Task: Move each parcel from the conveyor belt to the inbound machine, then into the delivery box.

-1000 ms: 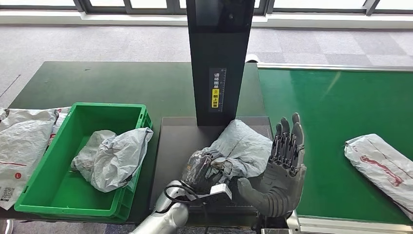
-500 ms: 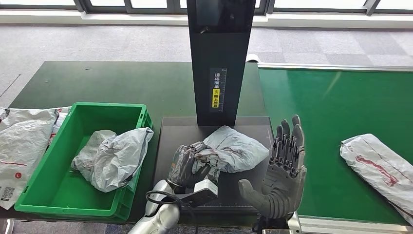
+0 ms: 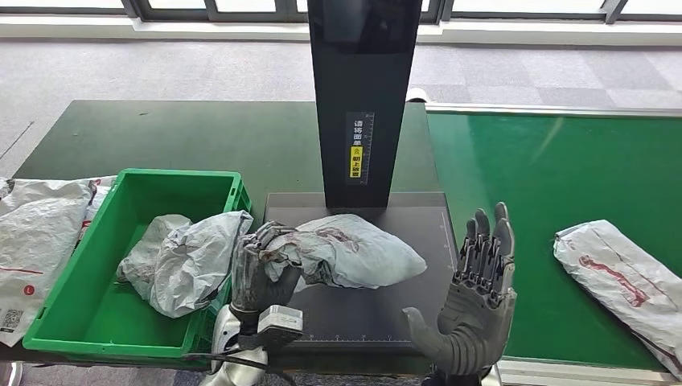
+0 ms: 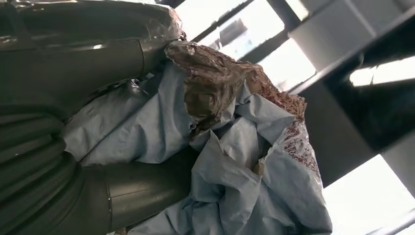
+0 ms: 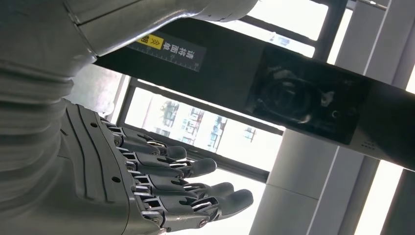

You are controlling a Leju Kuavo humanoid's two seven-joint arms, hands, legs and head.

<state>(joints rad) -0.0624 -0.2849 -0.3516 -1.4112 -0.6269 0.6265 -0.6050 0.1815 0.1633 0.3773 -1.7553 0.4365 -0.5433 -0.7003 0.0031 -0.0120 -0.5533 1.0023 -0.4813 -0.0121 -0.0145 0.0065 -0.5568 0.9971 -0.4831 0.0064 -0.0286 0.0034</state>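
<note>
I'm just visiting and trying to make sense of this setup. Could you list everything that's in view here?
Grey parcel: one, pale grey with reddish marks, held over the dark scanner plate.
Green bin: one, on the dark table left of the plate, holding one crumpled grey-white parcel.
White parcel: one, with red marks, on the green conveyor belt at right.
White parcels: at least one, on the table left of the bin.
Black scanner column: one, upright behind the plate, yellow label on its front.
Left hand: grips the grey parcel's end nearest the bin.
Right hand: fingers spread, holds nothing.
</note>
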